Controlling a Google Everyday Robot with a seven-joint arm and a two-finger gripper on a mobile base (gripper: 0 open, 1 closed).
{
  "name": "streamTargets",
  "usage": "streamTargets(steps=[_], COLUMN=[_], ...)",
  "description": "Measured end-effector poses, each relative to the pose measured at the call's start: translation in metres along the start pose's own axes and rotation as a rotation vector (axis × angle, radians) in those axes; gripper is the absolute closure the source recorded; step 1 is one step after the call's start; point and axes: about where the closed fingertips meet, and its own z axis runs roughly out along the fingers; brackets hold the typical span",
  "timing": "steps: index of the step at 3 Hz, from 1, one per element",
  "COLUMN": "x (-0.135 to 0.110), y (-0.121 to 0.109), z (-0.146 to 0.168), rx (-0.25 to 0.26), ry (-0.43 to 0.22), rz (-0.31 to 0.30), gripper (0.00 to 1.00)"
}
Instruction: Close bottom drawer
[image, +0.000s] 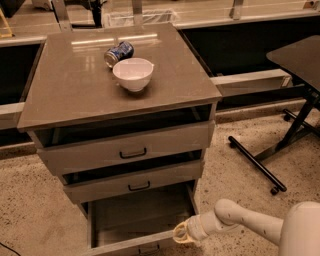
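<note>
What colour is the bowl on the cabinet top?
The bowl is white, camera view. The gripper is at the open bottom drawer's front corner.

one high view, looking down on cabinet (75, 90); gripper (181, 234) low, right of centre
</note>
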Motion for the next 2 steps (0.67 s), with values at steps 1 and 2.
streamTargets(steps=[1,2], x=[0.005,0.011], y=[0.007,0.013], z=[0.013,0.024], rx=[-0.026,-0.045], ry=[0.006,0.005], rz=[-0.03,-0.057], gripper=[0.96,1.0])
